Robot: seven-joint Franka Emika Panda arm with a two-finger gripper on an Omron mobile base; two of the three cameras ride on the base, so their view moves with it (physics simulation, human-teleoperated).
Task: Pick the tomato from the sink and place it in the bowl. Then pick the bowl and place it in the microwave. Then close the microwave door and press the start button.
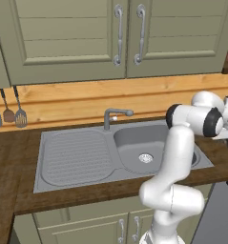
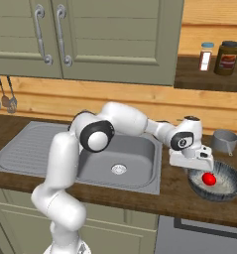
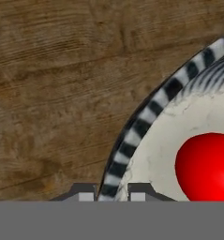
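Observation:
The red tomato (image 2: 208, 178) lies inside the dark ribbed bowl (image 2: 228, 191), which stands on the wooden counter to the right of the sink (image 2: 135, 149). My gripper (image 2: 193, 170) is down at the bowl's left rim. In the hand view the tomato (image 3: 205, 166) rests on the bowl's pale inside, and the striped bowl rim (image 3: 146, 117) runs down between my gripper's (image 3: 112, 194) two finger tips. The tips stand close on either side of the rim. The sink basin (image 1: 134, 143) holds nothing but its drain. The microwave and its door are out of view.
A small grey metal pot (image 2: 224, 141) stands just behind the bowl. Two jars (image 2: 228, 57) sit on a shelf above it. The faucet (image 1: 113, 116) rises at the sink's back edge, utensils (image 1: 9, 112) hang on the left wall, and cabinet doors (image 1: 67, 33) hang overhead.

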